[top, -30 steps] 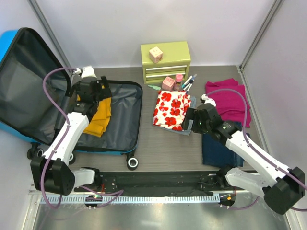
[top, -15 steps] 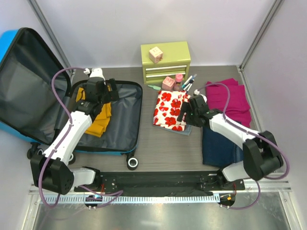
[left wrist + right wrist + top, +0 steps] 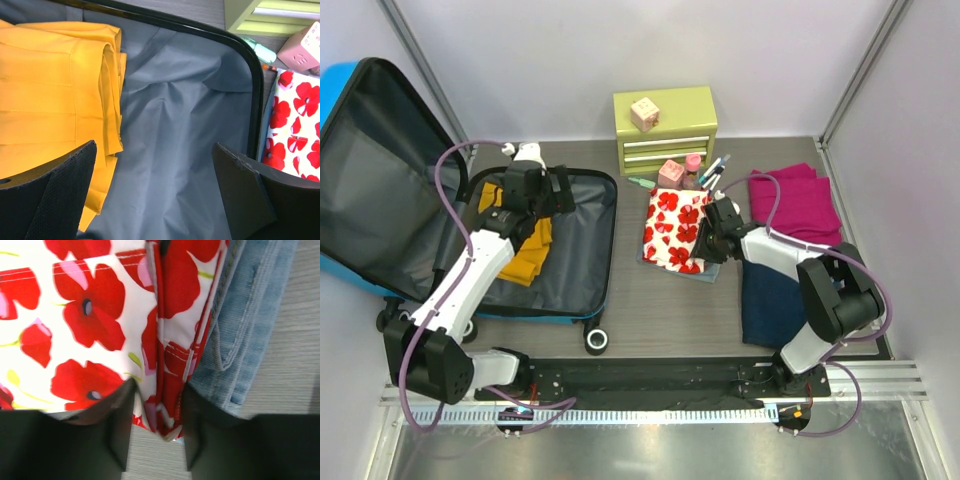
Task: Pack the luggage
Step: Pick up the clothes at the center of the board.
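The luggage [image 3: 582, 262] lies open at the left, its blue lid [image 3: 332, 92] propped up and its grey lining [image 3: 185, 125] bare on the right half. A folded yellow garment [image 3: 525, 245] [image 3: 50, 90] rests inside on the left. My left gripper [image 3: 556, 190] [image 3: 155, 150] hovers open over the lining, holding nothing. A folded white cloth with red poppies [image 3: 675, 225] [image 3: 90, 300] lies at the table's middle on light blue denim [image 3: 250, 315]. My right gripper [image 3: 708, 243] [image 3: 157, 405] is closing on the poppy cloth's folded right edge.
A green drawer chest [image 3: 665, 125] stands at the back with a pink cube [image 3: 644, 113] on top. A pink box [image 3: 670, 175] and pens sit in front of it. A magenta cloth [image 3: 800, 205] and dark jeans [image 3: 772, 305] lie at the right.
My right gripper moved in to the poppy cloth's right edge and began closing on its fold. The left gripper drifted a little to the right over the suitcase, still open.
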Tool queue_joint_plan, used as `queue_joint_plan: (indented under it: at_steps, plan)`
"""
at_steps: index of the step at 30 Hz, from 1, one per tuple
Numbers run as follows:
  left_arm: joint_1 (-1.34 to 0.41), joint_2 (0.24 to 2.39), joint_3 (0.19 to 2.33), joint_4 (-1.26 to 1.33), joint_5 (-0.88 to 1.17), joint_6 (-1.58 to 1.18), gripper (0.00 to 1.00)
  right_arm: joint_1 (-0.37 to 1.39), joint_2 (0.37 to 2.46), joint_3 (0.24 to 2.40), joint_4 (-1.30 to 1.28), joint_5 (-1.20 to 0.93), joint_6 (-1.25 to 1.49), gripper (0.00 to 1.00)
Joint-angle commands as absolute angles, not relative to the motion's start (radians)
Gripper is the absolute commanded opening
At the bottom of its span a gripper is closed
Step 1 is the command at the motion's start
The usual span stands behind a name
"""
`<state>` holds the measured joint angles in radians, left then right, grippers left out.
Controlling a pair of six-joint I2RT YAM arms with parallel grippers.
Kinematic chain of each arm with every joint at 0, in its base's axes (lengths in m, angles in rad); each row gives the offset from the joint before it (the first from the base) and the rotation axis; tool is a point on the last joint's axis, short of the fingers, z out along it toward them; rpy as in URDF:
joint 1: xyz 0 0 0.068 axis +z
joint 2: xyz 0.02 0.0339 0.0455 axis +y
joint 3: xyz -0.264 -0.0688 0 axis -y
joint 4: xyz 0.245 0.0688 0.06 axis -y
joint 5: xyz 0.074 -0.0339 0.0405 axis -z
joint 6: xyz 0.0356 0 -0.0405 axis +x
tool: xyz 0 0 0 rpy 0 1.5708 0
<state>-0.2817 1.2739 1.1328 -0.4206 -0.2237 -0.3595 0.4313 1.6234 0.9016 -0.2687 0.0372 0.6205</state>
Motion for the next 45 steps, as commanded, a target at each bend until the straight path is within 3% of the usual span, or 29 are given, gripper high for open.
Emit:
queue_joint_plan:
  at_steps: [1,8,17,24,36,45]
  plan:
    - [-0.353,1.298,1.198,-0.429,-0.222,-0.351,0.96,0.425,1.635,0.874,-0.232,0.038,0.607,0.32]
    - [-0.645,1.439,1.372,-0.472,-0.336,-0.425,1.00,0.425,1.556,0.943,-0.438,0.015,0.620,0.25]
    - [-0.667,1.814,1.750,-0.604,-0.128,-0.583,1.00,0.425,1.592,1.071,-0.640,0.015,0.627,0.22]
    - [-0.666,1.980,1.784,-0.580,-0.028,-0.614,0.99,0.423,1.569,1.032,-0.660,0.015,0.664,0.22]
    - [-0.658,2.002,1.611,-0.434,0.066,-0.667,0.82,0.423,1.580,1.002,-0.660,0.035,0.641,0.22]
    - [-0.657,2.057,1.571,-0.374,0.103,-0.703,0.79,0.423,1.588,1.005,-0.657,0.034,0.647,0.22]
